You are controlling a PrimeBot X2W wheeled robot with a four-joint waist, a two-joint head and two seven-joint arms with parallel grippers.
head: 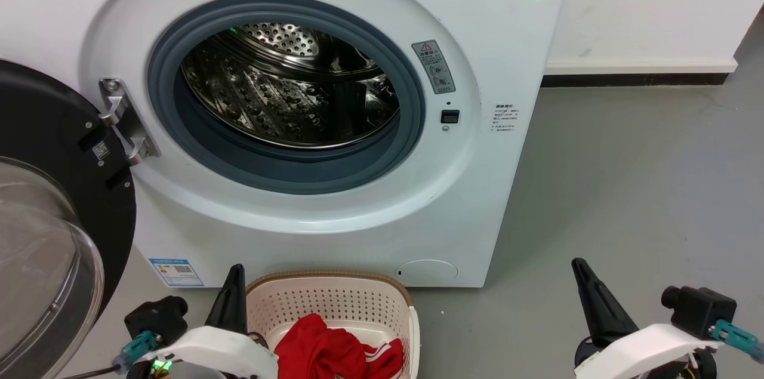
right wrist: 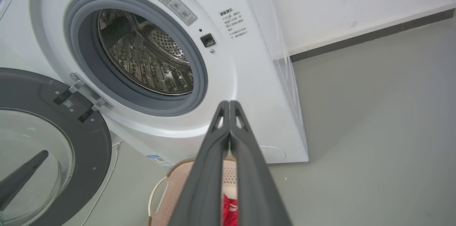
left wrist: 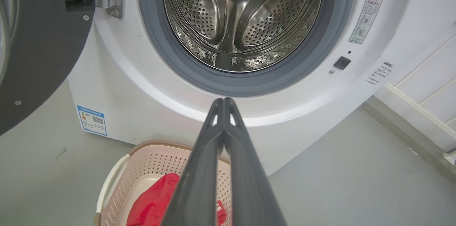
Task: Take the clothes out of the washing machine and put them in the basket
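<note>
Clothes lie in basket on grey floor before washing machine.

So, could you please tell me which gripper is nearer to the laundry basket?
Left. The left gripper is right at the left rim of the laundry basket; the right gripper is well off to its right, over the grey floor.

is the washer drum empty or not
Empty where visible: the drum is bare perforated steel in all views; the red clothes lie in the basket.
</note>
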